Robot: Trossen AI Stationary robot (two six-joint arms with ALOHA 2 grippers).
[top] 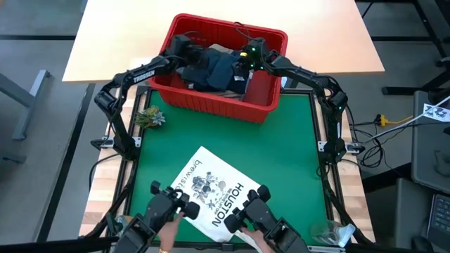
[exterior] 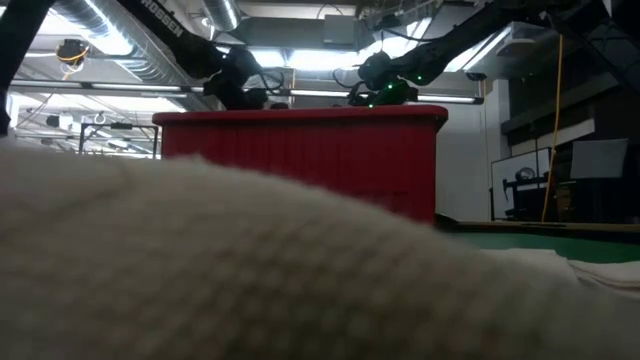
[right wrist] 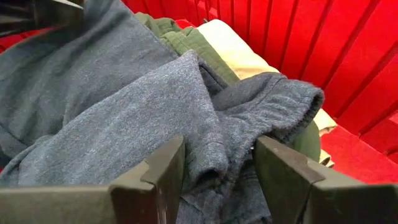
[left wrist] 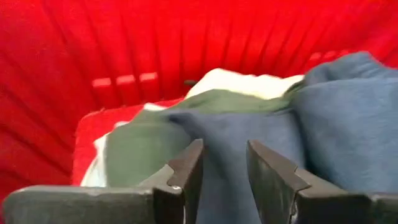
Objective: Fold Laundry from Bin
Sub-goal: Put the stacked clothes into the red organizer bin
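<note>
Clearly soft, floppy stuff: navy garment (right wrist: 124, 106) heaped in red bin (top: 211, 105) at table's 12 o'clock. Right gripper (right wrist: 217, 171) straddles a thick fold, jaws apart; left gripper (left wrist: 221, 177) spread above cloth. Grab bunched hem (right wrist: 280, 99), prob. light.

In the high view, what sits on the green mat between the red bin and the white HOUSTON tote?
Nothing: bare green mat separates the red plastic bin from the white printed tote bag, seen in the high view.

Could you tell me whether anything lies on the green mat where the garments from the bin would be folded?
Yes: a white tote bag lies across the near half of the green mat, and a small plant sits at its far left corner.
</note>
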